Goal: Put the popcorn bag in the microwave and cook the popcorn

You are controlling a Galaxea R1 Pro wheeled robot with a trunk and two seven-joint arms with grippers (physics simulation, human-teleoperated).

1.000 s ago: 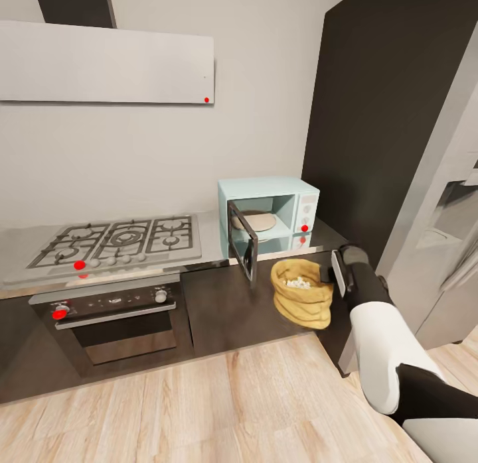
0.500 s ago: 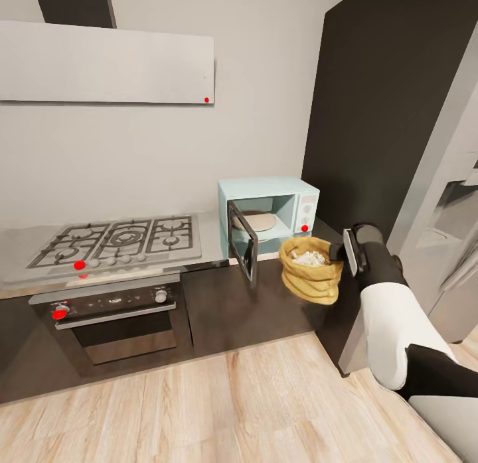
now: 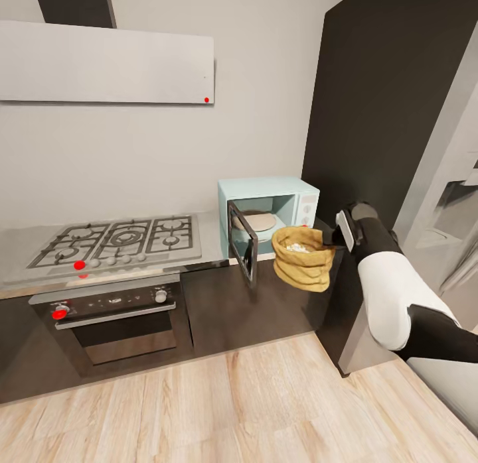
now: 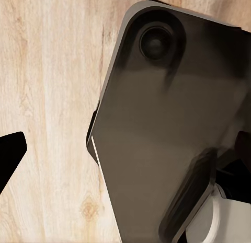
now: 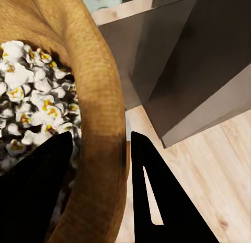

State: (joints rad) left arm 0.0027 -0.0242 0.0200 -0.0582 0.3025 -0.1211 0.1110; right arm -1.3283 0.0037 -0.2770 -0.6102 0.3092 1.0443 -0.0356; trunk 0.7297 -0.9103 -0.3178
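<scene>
Popcorn bag [image 3: 303,257] hangs in the air before the open microwave [image 3: 269,214], my right claw [image 3: 332,239] pinching its rolled rim. White popped kernels show inside, but the heating is still to come. My left claw I cannot tell.

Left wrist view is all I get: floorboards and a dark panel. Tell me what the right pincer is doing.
Observer: The right pincer is shut on the rim of the popcorn bag, one finger inside, one outside.
Operator: Report what's in the bag.
Observer: White popped kernels show inside it in the right wrist view.
Operator: Give me the microwave's state.
Observer: The microwave stands on the countertop with its door swung open; the bag hangs in the air just in front of it, not inside.
</scene>
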